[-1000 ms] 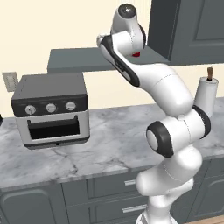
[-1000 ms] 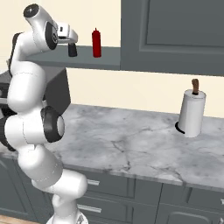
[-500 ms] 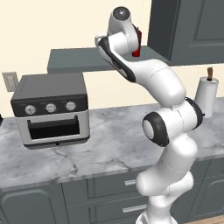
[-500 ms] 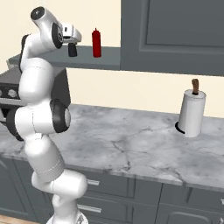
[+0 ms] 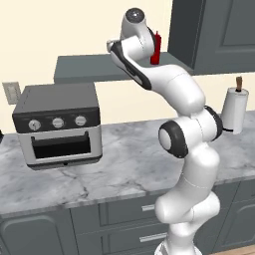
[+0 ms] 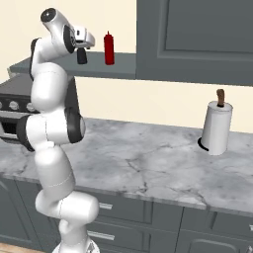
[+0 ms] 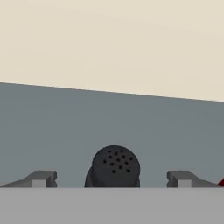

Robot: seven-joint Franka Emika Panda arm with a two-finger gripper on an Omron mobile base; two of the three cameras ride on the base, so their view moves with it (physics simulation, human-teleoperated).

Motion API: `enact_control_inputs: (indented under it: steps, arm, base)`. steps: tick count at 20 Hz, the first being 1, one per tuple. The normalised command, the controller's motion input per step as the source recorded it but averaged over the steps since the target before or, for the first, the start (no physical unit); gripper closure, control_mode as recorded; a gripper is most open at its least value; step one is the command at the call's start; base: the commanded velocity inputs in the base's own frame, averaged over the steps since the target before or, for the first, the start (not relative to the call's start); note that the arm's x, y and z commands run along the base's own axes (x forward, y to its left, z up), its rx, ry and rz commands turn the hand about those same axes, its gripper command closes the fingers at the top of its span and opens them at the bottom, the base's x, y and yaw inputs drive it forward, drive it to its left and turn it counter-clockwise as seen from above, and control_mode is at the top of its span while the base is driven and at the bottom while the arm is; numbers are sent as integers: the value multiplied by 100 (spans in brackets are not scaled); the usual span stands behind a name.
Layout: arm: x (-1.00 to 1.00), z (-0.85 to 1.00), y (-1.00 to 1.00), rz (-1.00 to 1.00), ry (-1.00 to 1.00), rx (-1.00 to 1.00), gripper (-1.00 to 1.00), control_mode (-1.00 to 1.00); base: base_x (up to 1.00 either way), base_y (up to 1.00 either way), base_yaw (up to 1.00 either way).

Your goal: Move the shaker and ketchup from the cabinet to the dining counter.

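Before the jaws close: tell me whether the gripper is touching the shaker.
Apart. In the hand view the shaker sits centred in the gripper, with grey shelf showing between its cap and each fingertip.

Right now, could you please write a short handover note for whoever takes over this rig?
Pincer: open, fingers either side of the shaker, not closed on it.
Shaker and ketchup both stand on the cabinet shelf, the ketchup beside the shaker.
Done: pincer lined up on the shaker.
Left: grasp the shaker, carry it to the dining counter, then return for the ketchup.
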Motion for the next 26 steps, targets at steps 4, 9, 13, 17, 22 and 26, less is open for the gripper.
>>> enact_control_inputs:
  steps: [4, 9, 13, 17, 22, 26]
  arm:
    - [29, -16, 0, 0, 1, 0, -100, -100]
    - [30, -15, 1, 0, 1, 0, -100, -100]
    - [2, -3, 2, 0, 0, 0, 100, -100]
    - [-21, 0, 0, -2, 0, 0, 100, -100]
    - [-88, 6, 0, -1, -10, 0, 100, -100]
    - [-100, 24, -6, 0, -26, 1, 100, -100]
  base:
    - [0, 0, 0]
    - [0, 0, 0]
    - [0, 0, 0]
    - [0, 0, 0]
    - [0, 0, 0]
    - [0, 0, 0]
